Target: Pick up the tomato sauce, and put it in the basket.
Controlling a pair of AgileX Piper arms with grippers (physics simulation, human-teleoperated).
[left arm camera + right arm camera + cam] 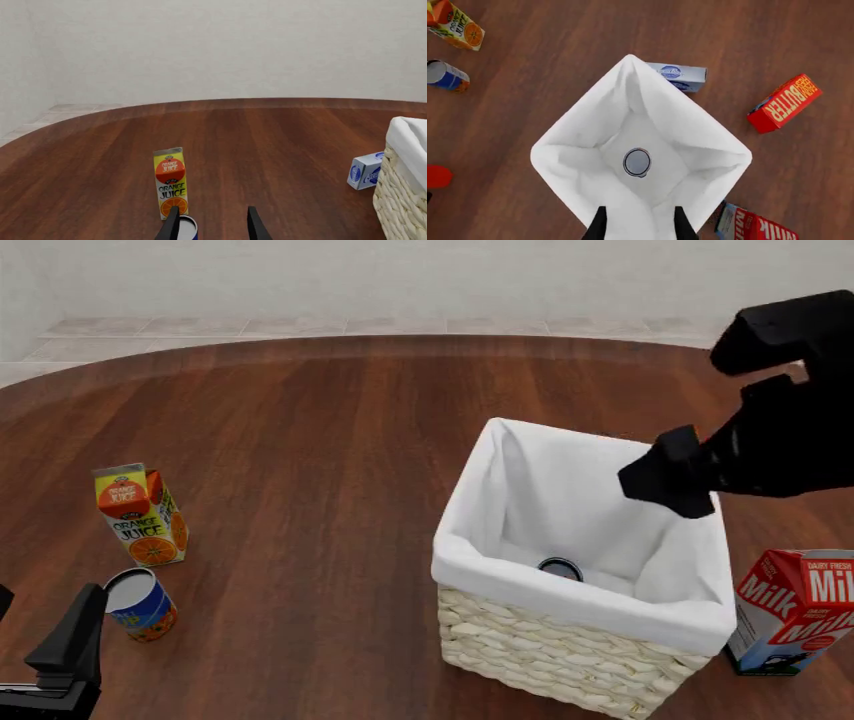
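The tomato sauce (636, 162) stands upright on the floor of the basket (561, 652), showing only its round grey metal end with a dark rim; the front view also shows the tomato sauce (561, 568) there. The basket is pale wicker with a white liner (570, 150). My right gripper (639, 225) hangs open and empty above the basket, well clear of the can; in the front view the right gripper (667, 485) sits over the far right rim. My left gripper (213, 220) is open and empty, low at the near left of the table.
An orange juice carton (138, 512) and a blue-and-orange can (140, 605) stand just ahead of the left gripper. A milk carton (794, 610) stands right of the basket. A red butter box (784, 102) and a blue-white carton (677, 76) lie beyond it.
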